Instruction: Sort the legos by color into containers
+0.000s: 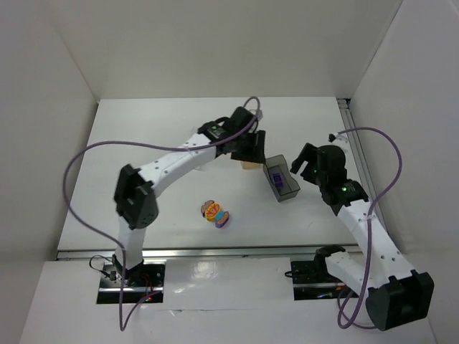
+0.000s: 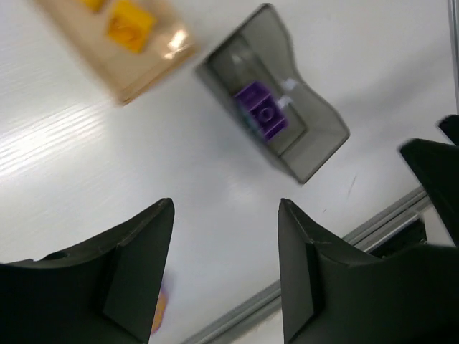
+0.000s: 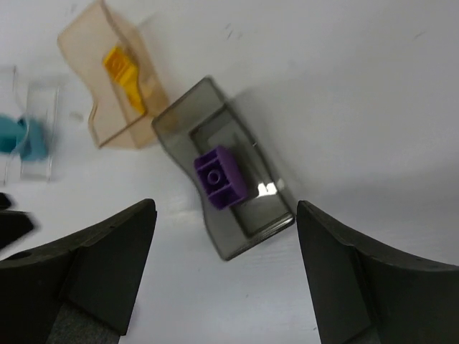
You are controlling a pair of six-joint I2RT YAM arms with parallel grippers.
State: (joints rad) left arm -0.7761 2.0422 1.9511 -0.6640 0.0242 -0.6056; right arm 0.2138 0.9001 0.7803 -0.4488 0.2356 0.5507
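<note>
Purple brick (image 3: 219, 178): lies in the dark grey box (image 3: 179, 137), right of mid-table; orange brick (image 3: 122, 72) in the tan box (image 3: 84, 43) just beside it, teal brick (image 3: 18, 136) in the clear tray (image 3: 39, 93). Loose bricks (image 1: 215, 213), orange and purple: clustered on the table (image 1: 143, 129) toward its near edge, well apart from the boxes. Left gripper (image 2: 226, 208) and right gripper (image 3: 226, 206): both above the boxes, jaws spread, nothing between them.

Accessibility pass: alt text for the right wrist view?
A dark grey box holding a purple brick sits ahead of the open right gripper. Upper left: tan box with orange brick, clear tray with teal brick.
</note>
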